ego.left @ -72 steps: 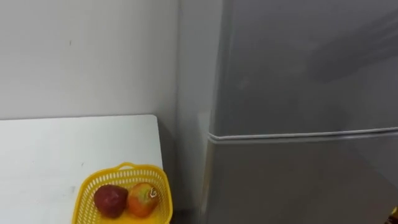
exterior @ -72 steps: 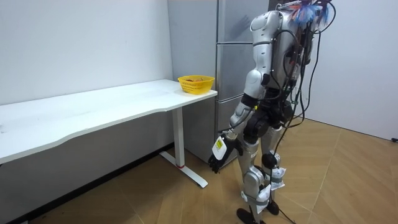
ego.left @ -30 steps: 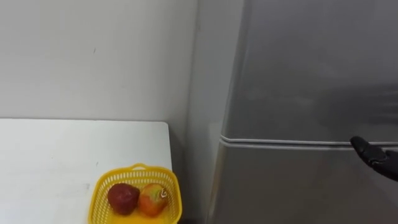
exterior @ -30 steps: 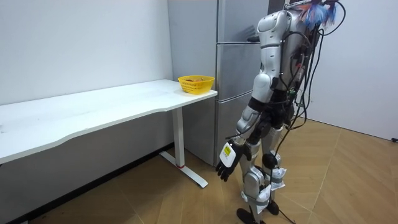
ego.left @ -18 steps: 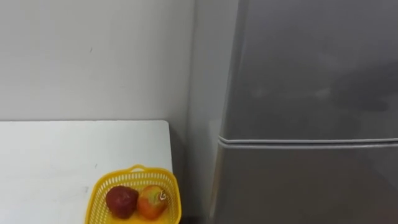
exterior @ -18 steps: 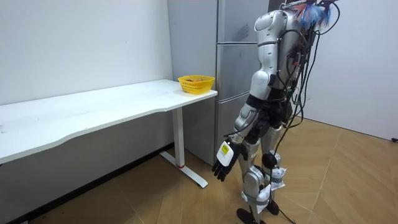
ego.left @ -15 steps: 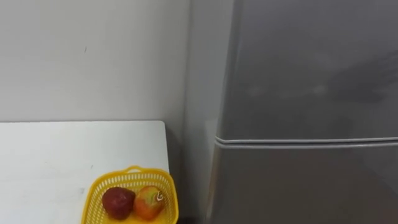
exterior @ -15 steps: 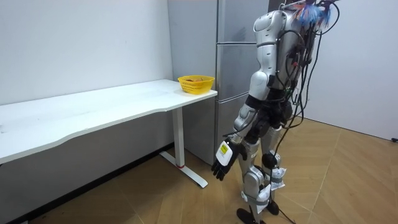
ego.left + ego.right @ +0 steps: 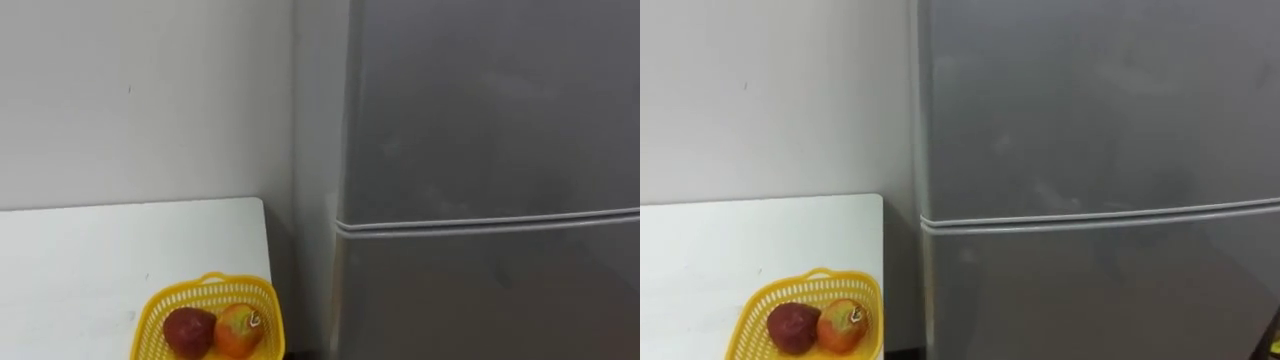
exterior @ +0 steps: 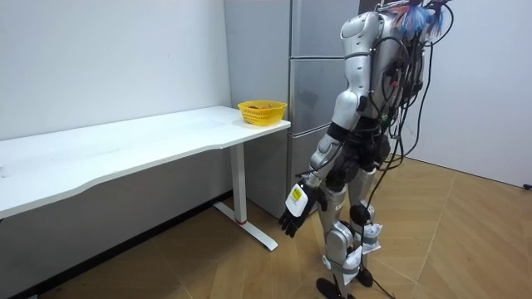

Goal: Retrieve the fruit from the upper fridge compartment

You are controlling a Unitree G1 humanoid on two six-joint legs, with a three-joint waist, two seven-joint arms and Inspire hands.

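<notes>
Room view first: the robot stands on the brown wooden floor (image 10: 440, 241), right in front of the tall grey metal fridge (image 9: 480, 150), and it faces the fridge. The fridge is the biggest thing here. It stands against the plain white wall (image 9: 140, 100), in the corner of the room.

The fridge has three doors, one above the other. The upper door (image 9: 490, 100) is shut. The two lower doors are shut too. Thin pale lines run across between them. Because the upper door is closed, whatever sits inside the upper fridge is hidden, and I cannot tell what it is.

Next comes the long white table (image 9: 90, 260). It stands on the robot's left, just beside the fridge, with a dark gap between the two. Its back edge runs along the wall.

A rectangular yellow plastic basket (image 9: 148, 318) with lots of little holes sits on the table, at the corner near the fridge.

The robot's left hand (image 10: 293, 208) hangs low beside its leg, well apart from the fridge and the table. Its dark fingers (image 10: 286, 226) hang loose and point down at the floor. It holds nothing.

Two pieces of fruit lie in the basket and touch each other. A dark red fruit (image 9: 189, 330) is on the left. An orange fruit (image 9: 238, 330) with a bit of red on it is on the right, on the side near the fridge.
</notes>
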